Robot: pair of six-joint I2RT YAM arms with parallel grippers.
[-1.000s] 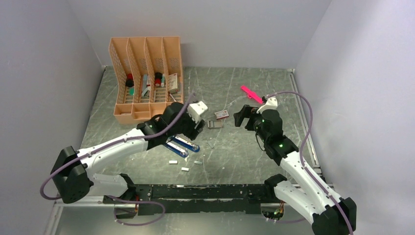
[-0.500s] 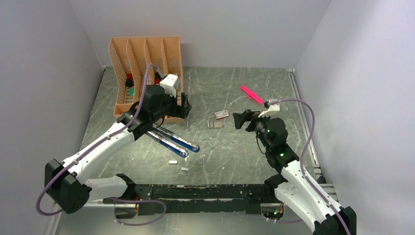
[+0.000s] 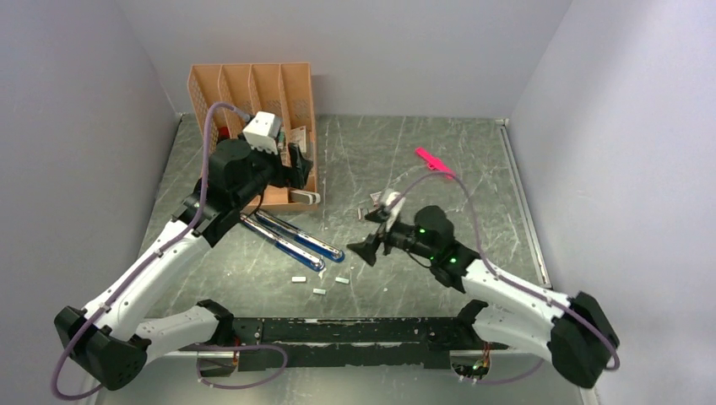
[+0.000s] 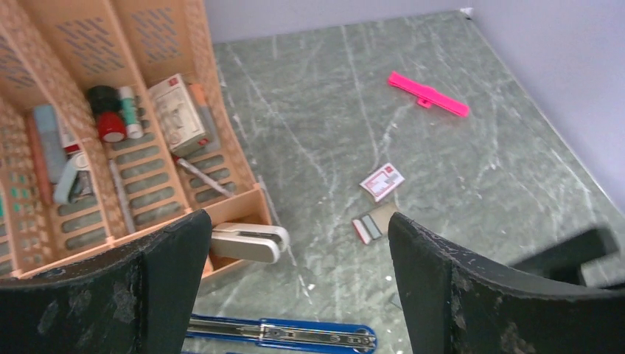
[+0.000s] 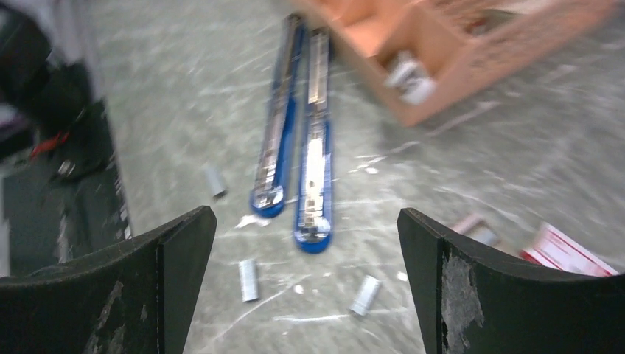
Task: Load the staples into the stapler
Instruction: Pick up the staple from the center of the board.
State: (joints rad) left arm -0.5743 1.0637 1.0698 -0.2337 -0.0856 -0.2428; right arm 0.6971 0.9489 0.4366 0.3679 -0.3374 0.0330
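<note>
Stapler (image 5: pixel 313 177): glossy blue shell, shiny metal channel.
Staples (image 5: pixel 248 279): dull grey metal.
Table (image 4: pixel 442 169): smooth, green marble-look, pale veins.
Organizer (image 4: pixel 158 33): matt peach plastic, perforated.
Box (image 4: pixel 383 181): printed cardboard.
Stick (image 4: pixel 429 94): bright pink plastic.

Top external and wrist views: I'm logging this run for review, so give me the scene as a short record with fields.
stapler: blue, opened flat on the table, two halves side by side
staples: loose short strips on the table near the stapler's end
staple box: pink-and-white, on the table, apart from the stapler
left jaws: wide open, empty, by the orange organizer
right jaws: wide open, empty, facing the stapler and loose staples
pink stick: lying alone at the far side
</note>
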